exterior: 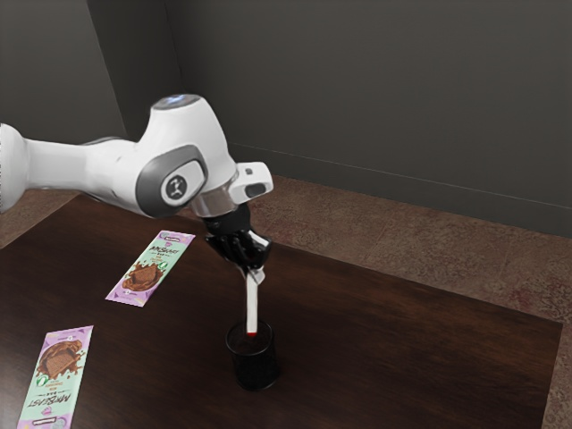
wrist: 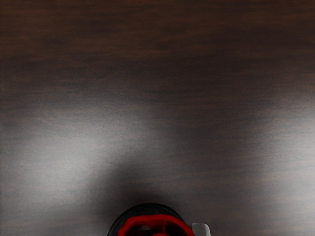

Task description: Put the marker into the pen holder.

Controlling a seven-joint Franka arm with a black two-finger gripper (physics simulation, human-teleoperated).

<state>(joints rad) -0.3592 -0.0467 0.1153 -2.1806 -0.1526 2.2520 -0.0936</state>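
White marker [exterior: 251, 304] is pinched upright in my gripper [exterior: 255, 271], red end [exterior: 251, 334] right at the pen holder's [exterior: 257, 370] mouth. Insert step, so next: ease straight down, let go. Rim [exterior: 229, 341] could snag it imo. One bar [exterior: 150, 268] and another bar [exterior: 55, 375] lie toward the table's [exterior: 402, 357] exterior-view-left edge.

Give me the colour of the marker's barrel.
The marker's barrel is white, seen best in the exterior view.
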